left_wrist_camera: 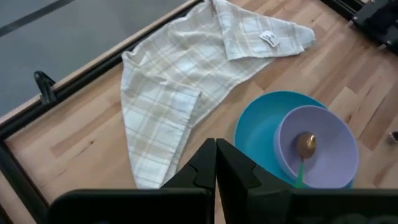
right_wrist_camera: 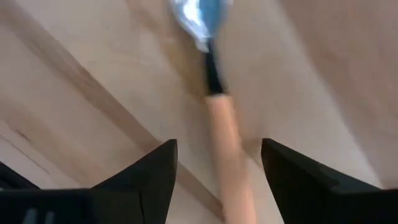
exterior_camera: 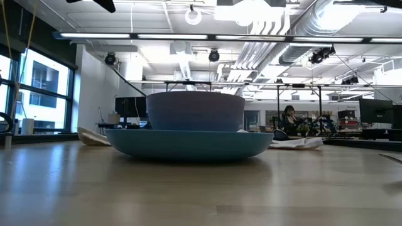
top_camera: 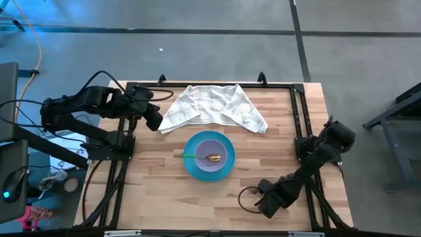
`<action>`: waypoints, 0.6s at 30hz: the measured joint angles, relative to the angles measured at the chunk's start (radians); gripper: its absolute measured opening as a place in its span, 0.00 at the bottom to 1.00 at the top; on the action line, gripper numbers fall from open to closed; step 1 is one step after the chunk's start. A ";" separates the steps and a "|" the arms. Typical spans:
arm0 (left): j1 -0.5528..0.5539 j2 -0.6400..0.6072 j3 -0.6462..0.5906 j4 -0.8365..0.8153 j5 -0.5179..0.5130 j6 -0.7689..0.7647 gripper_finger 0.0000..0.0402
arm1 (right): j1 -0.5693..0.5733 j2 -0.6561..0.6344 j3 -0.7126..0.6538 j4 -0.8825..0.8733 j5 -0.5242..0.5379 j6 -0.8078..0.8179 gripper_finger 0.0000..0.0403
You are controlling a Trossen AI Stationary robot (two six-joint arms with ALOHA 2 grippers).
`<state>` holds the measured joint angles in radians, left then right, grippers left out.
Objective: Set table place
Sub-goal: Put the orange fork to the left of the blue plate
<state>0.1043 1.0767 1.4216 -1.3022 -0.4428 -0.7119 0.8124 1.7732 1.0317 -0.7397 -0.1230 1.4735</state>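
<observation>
The round blue plate (top_camera: 192, 170) lies mid-table with the lavender bowl (top_camera: 220, 146) standing on it. The gold spoon (top_camera: 212, 158) lies in the bowl, its green handle (top_camera: 192, 157) over the rim. They also show in the left wrist view: plate (left_wrist_camera: 256, 127), bowl (left_wrist_camera: 329, 134), spoon (left_wrist_camera: 305, 146). My right gripper (top_camera: 265, 205) is low at the near right, open; its fingers stand on either side of the fork's orange handle (right_wrist_camera: 225, 149) without touching it. The fork lies flat on the wood. My left gripper (top_camera: 155, 120) is shut and empty at the far left, by the cloth.
A white checked cloth (top_camera: 214, 108) lies crumpled along the far edge, behind the plate. A dark metal frame (top_camera: 299, 112) runs along the table's left, far and right edges. Bare wood lies to the left and right of the plate.
</observation>
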 joint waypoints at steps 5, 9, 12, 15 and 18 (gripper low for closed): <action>0.000 0.002 0.000 0.001 0.013 0.000 0.00 | 0.000 0.039 0.004 0.033 -0.002 -0.015 0.56; 0.000 0.002 0.000 0.001 0.013 0.000 0.00 | -0.007 0.043 0.004 0.012 -0.004 0.028 0.48; 0.000 0.002 0.000 0.000 0.013 0.000 0.00 | -0.016 0.044 0.002 0.005 -0.012 0.046 0.31; 0.000 0.002 0.000 0.000 0.013 0.001 0.00 | -0.034 0.038 0.002 0.009 -0.020 0.047 0.08; 0.000 0.002 0.000 0.000 0.013 0.001 0.00 | -0.053 0.028 0.001 0.000 -0.017 0.077 0.06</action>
<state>0.1043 1.0790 1.4216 -1.3025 -0.4301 -0.7106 0.7598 1.8008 1.0329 -0.7392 -0.1396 1.5507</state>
